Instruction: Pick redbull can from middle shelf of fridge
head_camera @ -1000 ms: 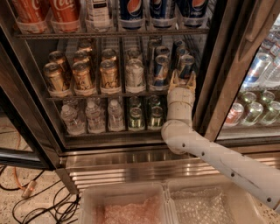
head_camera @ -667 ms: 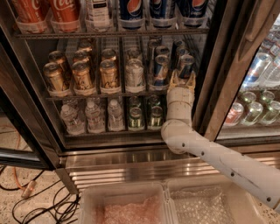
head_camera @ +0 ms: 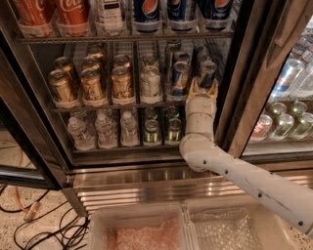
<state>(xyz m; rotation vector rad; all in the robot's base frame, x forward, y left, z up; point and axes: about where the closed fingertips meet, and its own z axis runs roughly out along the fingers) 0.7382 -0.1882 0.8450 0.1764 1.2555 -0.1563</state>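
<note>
The fridge (head_camera: pixel 237 73) stands open, with a ribbed steel base (head_camera: pixel 146 188). On the middle shelf (head_camera: pixel 122 105), blue-and-silver redbull cans stand in the two right columns. My gripper (head_camera: pixel 203 87) reaches up into the shelf's right end. Its fingers (head_camera: pixel 194 88) stand on either side of the lower part of the rightmost front redbull can (head_camera: pixel 207 72). I cannot tell whether they touch it. A second redbull can (head_camera: pixel 179 78) stands just to the left.
Gold cans (head_camera: pixel 92 85) and pale silver cans (head_camera: pixel 150 82) fill the shelf's left. Cola and Pepsi cans (head_camera: pixel 146 12) stand above, water bottles (head_camera: pixel 105 129) and green cans (head_camera: pixel 152 131) below. A neighbouring cooler (head_camera: pixel 288 112) is at right. Two plastic bins (head_camera: pixel 146 229) lie below, cables (head_camera: pixel 29 215) at left.
</note>
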